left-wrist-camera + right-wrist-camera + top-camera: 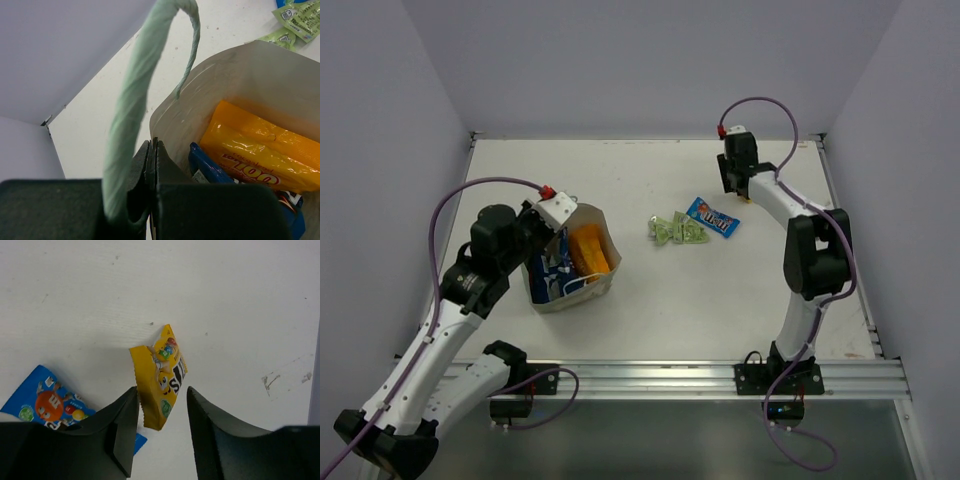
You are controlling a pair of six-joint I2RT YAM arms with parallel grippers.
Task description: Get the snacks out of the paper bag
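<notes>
A white desk [650,320] with grey walls on three sides carries two robot arms bolted at its near edge. Left of centre, closer to the near edge than the far one, stands a small pale paper gift bag [575,295], its mouth open upward. The left gripper [152,150] has its jaws pressed together on the bag's rim, with the bag's twisted mint-green string handle [135,90] looping up just beside the fingers. Inside the bag lie a shiny orange pouch [260,150] and, beside it, dark blue crinkly packets [210,167]. On the open desk right of centre, toward the far edge, rest a blue candy pack [713,217] and, just to its left, a cluster of pale green sachets [675,230]. Toward the far right corner, the right gripper [162,390] hangs with its jaws apart around a small yellow candy pack [162,375]; one finger looks to be touching it, the other is clear of it.
</notes>
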